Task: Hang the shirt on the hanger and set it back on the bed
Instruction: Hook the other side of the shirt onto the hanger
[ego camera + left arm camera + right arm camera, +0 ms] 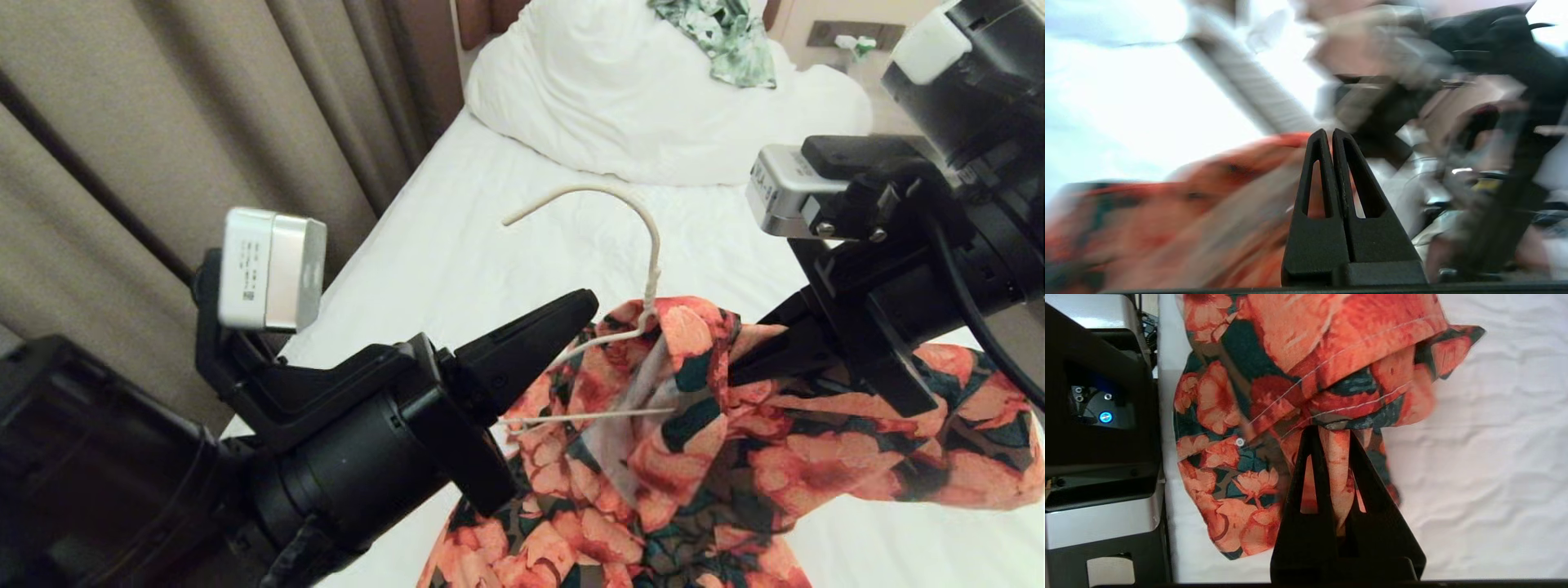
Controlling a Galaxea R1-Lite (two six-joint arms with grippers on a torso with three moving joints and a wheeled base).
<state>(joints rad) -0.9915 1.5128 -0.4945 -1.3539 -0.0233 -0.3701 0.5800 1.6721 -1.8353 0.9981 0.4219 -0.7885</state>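
The flowered shirt (694, 457) hangs bunched over the bed (457, 261), with the cream hanger (645, 220) partly inside it; the hook stands up above the collar, and the shoulder wire and lower bar show in the neck opening. My right gripper (1333, 430) is shut on a fold of the shirt (1331, 367) by the collar; in the head view its fingers (755, 351) reach in from the right. My left gripper (584, 304) is shut, beside the shirt's left edge and in front of the hanger wire. No wire or cloth shows between its jaws (1329, 132).
A bulky white pillow and duvet (653, 106) lie at the head of the bed, with a green-and-white leafy garment (722, 37) on top. Brown curtains (163, 122) hang close along the bed's left side. White sheet lies open under the shirt.
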